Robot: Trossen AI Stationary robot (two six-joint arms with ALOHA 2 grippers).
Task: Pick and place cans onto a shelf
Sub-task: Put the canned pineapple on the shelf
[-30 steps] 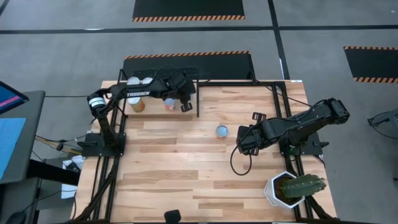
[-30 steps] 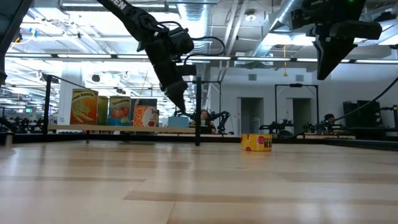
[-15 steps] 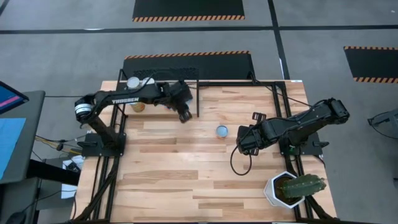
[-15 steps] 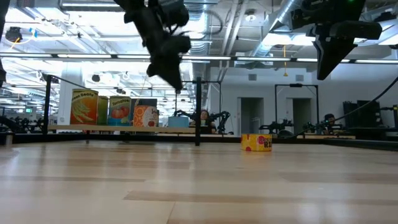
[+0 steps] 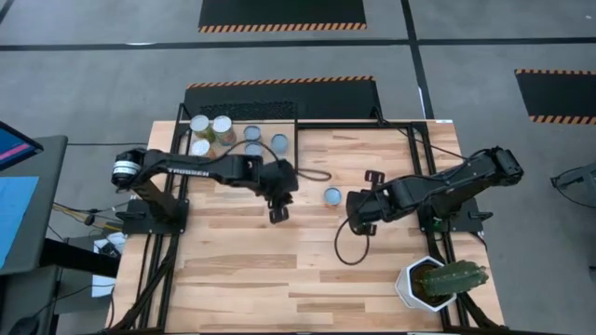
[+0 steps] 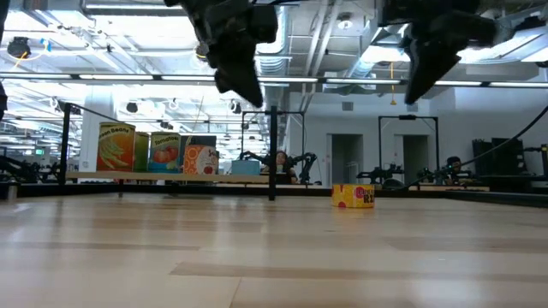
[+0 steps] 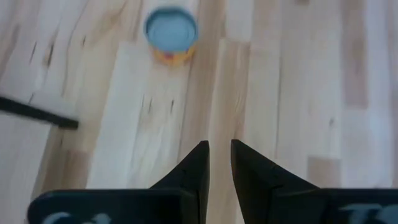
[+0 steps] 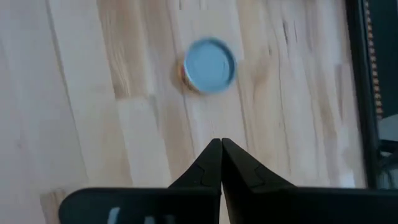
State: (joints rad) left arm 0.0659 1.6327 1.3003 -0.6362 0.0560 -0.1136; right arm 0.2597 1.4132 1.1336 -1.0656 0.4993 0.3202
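One can (image 5: 332,195) with a silvery-blue top and a yellow, red-dotted wall (image 6: 353,196) stands on its base on the tabletop, between my two grippers. It shows in the left wrist view (image 7: 171,31) and the right wrist view (image 8: 210,58). Several other cans (image 5: 223,138) stand on the shelf (image 5: 279,124) at the far left. My left gripper (image 5: 277,212) hovers left of the lone can, empty, with a narrow gap between its fingers (image 7: 217,149). My right gripper (image 5: 355,214) hovers right of the can, shut (image 8: 219,144) and empty.
A white pot with a cactus (image 5: 438,279) stands at the near right corner. Black rods (image 5: 296,140) frame the shelf, one upright (image 6: 272,154) at its right end. A black cable (image 5: 346,249) loops below my right arm. Bare planks lie toward the near edge.
My left gripper has left the shelf, risen and swung toward the table's right and near side, ending left of the lone can. My right gripper has shifted a little toward the table's left, toward that can, and has tipped. The cans have stayed put.
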